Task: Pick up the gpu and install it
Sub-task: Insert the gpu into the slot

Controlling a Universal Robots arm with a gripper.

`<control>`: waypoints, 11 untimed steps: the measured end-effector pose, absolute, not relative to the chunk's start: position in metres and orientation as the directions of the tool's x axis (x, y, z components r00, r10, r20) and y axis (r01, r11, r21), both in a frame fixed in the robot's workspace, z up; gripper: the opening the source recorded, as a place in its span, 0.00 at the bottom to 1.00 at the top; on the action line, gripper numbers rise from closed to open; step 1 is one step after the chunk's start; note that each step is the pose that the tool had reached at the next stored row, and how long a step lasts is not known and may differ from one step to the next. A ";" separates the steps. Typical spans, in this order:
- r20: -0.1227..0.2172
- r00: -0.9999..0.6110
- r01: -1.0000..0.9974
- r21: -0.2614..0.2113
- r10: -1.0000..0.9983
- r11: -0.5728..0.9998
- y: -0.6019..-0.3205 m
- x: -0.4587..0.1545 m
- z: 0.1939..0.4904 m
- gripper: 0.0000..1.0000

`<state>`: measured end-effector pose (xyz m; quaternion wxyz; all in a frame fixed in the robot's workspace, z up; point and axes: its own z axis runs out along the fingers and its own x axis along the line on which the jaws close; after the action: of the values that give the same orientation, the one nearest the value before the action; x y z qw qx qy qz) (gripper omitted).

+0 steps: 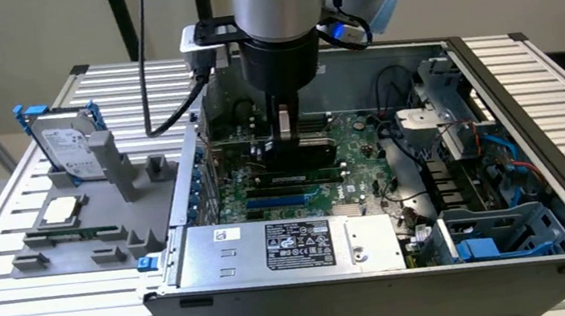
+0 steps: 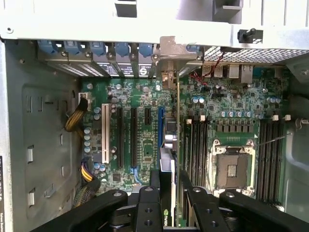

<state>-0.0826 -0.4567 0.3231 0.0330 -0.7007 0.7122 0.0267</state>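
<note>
A: Status? Go from the exterior view's left.

B: The tray (image 1: pixel 31 263) sits outside the case. The drive (image 1: pixel 70 143) stands upright at its far end in a blue frame. A CPU chip (image 1: pixel 60 209) lies flat nearer the camera.

A: And the case?

B: The case (image 1: pixel 386 299) is open on top. The PSU (image 1: pixel 288 246) lies along the near wall, label up. The arm comes straight down into the middle, behind the PSU.

A: Gripper?

B: The gripper (image 1: pixel 286 137) is clamped on the gpu (image 1: pixel 313 153). In the wrist view the fingers (image 2: pixel 155 181) pinch the card from both faces. The jaws are nearly together, with only the card's thickness between them.

A: Where's the gpu exactly?

B: It's inside the case, upright on its long edge over the board (image 1: pixel 354 165). The wrist view shows it edge-on, running from the fingers toward the rear wall. Its silver bracket (image 2: pixel 175 48) sits up against the rear slot openings. The card stands just beside the blue slot (image 2: pixel 160 123), on the socket side. I can't tell whether its lower edge is in a slot or above the board.

A: Anything further over?

B: The socket (image 2: pixel 231 166) lies past the card, with memory slots on both sides of it. On the exterior view's right, a blue cage (image 1: pixel 497 237) sits in the near corner, and blue cables run behind it.
</note>
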 end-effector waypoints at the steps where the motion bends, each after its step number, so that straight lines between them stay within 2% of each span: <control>1: -0.085 -0.016 -1.000 -0.008 -0.996 0.017 -0.457 -0.083 0.321 0.27; 11: -0.084 -0.016 -1.000 -0.008 -0.996 0.017 -0.457 -0.084 0.303 0.27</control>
<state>-0.0841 -0.4570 0.3031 0.0330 -0.7007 0.7122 0.0267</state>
